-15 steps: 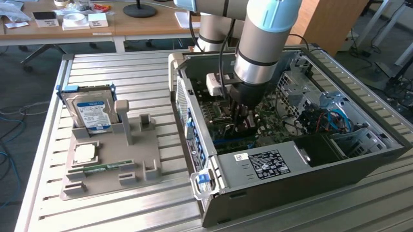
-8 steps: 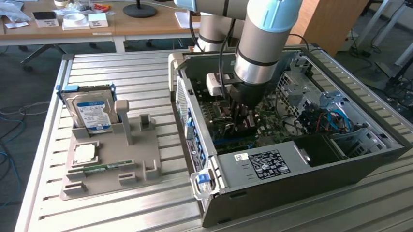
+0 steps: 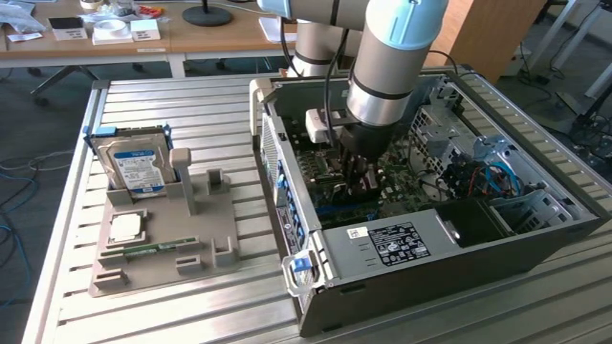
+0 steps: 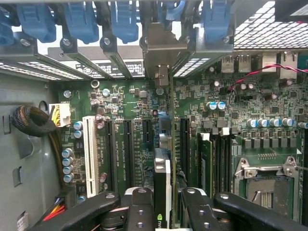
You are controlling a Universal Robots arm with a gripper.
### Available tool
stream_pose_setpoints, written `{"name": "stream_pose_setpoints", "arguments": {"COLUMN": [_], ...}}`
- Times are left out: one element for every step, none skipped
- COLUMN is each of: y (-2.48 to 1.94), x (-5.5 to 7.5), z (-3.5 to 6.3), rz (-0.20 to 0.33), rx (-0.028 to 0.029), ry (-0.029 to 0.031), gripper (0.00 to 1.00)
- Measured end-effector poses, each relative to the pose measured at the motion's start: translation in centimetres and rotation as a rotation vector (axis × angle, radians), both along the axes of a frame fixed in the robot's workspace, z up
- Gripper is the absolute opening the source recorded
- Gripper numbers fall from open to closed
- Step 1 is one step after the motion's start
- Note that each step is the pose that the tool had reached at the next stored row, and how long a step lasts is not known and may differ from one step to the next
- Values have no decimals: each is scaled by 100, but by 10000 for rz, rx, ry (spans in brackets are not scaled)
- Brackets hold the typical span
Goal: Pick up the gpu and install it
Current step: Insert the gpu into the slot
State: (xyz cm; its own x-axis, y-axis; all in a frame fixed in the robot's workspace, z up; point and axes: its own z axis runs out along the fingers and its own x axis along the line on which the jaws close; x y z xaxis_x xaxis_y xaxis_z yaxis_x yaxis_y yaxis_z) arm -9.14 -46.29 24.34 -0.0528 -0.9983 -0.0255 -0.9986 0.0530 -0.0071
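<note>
The gpu (image 4: 162, 192) is held edge-on in the pincer (image 4: 163, 207) above the motherboard (image 4: 120, 120) inside the open computer case (image 3: 431, 265), where, by appearances, alignment with an expansion slot is called for before seating.

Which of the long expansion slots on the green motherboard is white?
The white slot, nearest the bundled cables; the others are black. The gripper holds the black gpu card further along.

gpu (image 4: 162, 187) edge-on between hand (image 4: 163, 211) fingers, lower part cut off; slot seating perhaps hidden.
</note>
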Motion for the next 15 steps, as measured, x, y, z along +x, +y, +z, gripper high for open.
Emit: {"name": "stream_pose_setpoints", "arguments": {"y": [0,-1,-1,0,0,2,2,1,1,0,0,0,0,0,0], "x": [0,0,0,0,0,1,1,1,0,0,0,0,0,0,0], "z": [-3,-6,-8,-10,-11,-18,-16,-11,-6,-5,-5,-6,-8,-14,-21], "rz": [0,0,0,0,-1,0,0,-1,-1,0,0,0,0,0,1], "rx": [-2,-3,-3,-1,11,56,68,66,62,61,60,60,58,59,59], "ry": [1,2,2,1,-1,-9,-9,-8,-5,-4,-3,-3,-2,-3,-3], "gripper": [27,27,27,27,27,27,27,27,27,27,27,27,27,27,27]}}
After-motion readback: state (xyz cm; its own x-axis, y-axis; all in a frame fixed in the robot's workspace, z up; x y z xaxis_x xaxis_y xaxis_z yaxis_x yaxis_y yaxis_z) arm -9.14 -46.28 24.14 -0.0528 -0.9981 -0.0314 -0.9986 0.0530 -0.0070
